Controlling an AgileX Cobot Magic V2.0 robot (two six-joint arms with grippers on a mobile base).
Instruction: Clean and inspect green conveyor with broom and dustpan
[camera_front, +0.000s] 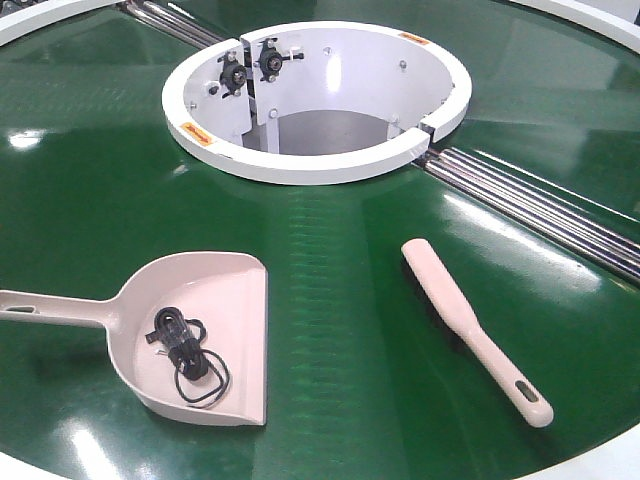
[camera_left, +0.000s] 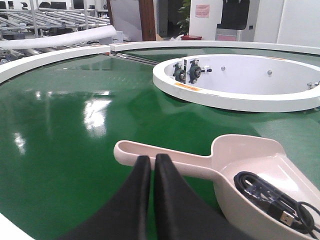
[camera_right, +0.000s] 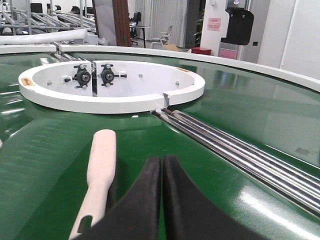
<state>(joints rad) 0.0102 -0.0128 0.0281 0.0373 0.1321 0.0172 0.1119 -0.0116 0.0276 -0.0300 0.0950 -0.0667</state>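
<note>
Green conveyor (camera_front: 330, 300) fills the front view: glossy dark-green belt w/ a white ring opening (camera_front: 315, 160) at upper centre and silver rails (camera_front: 540, 205) running off to the right from the ring. Dustpan (camera_front: 205, 335) lies flat on the belt front-left, handle pointing left, flat front edge facing right. Broom (camera_front: 470, 325) lies on the belt front-right, well apart from the dustpan, set diagonally, wide head toward the ring, slotted handle end toward the near rim. Inside the dustpan sits a black coiled cable (camera_front: 185, 350) w/ a plug; in the left wrist view it shows in the scoop's bowl, connector end near the lower right. Left claw (camera_left: 152, 165) is closed, the two black fingers pressed together, nothing between them; tips sit just at the dustpan handle in that view, can't tell if touching. Right claw (camera_right: 162, 165) likewise closed and empty, fingers together, just right of the broom's handle, rails passing to its right.
</note>
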